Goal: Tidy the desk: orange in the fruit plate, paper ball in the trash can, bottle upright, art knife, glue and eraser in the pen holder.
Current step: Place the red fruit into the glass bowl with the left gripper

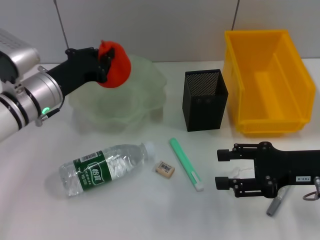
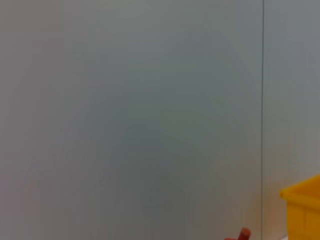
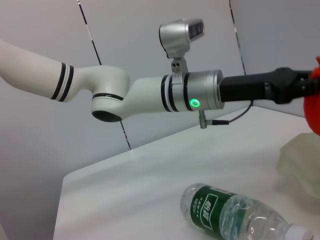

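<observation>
My left gripper (image 1: 107, 60) is shut on the red-orange orange (image 1: 119, 70) and holds it in the air above the back of the pale-green fruit plate (image 1: 125, 107). The orange's edge also shows in the right wrist view (image 3: 315, 100). The clear bottle (image 1: 102, 167) with a green label lies on its side in front of the plate. It also shows in the right wrist view (image 3: 235, 212). The beige eraser (image 1: 165, 169) and a green art knife (image 1: 186, 164) lie beside it. The black mesh pen holder (image 1: 205, 100) and yellow trash can (image 1: 267, 80) stand behind. My right gripper (image 1: 222, 169) is open and empty, low at front right. The paper ball is visible between its fingers, on the table.
A grey cylinder (image 1: 274, 206), perhaps the glue, lies partly under my right gripper's body. The left wrist view shows mostly wall, with a corner of the trash can (image 2: 302, 210). The table's far corner shows in the right wrist view.
</observation>
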Controlling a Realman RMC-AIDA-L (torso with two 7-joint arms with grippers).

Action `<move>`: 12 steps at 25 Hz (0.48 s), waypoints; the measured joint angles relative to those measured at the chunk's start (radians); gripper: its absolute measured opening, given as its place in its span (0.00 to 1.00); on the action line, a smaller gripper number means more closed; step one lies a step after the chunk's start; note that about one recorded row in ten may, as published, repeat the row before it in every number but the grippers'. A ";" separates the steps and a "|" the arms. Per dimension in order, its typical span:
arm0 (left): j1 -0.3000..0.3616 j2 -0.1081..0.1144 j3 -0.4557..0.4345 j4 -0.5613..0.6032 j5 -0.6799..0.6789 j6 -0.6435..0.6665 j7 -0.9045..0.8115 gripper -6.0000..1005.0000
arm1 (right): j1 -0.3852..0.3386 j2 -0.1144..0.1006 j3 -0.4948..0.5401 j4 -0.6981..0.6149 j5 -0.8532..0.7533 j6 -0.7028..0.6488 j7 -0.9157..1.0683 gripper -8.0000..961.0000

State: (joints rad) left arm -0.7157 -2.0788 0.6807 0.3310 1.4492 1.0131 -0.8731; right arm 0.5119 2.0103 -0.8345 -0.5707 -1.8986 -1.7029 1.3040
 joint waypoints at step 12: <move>-0.034 -0.001 -0.006 -0.060 -0.006 -0.116 0.107 0.35 | 0.002 0.005 0.000 0.000 0.000 0.002 0.003 0.77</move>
State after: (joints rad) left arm -0.7499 -2.0801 0.6745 0.2712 1.4429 0.8969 -0.7662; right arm 0.5135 2.0155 -0.8345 -0.5706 -1.8986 -1.7010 1.3068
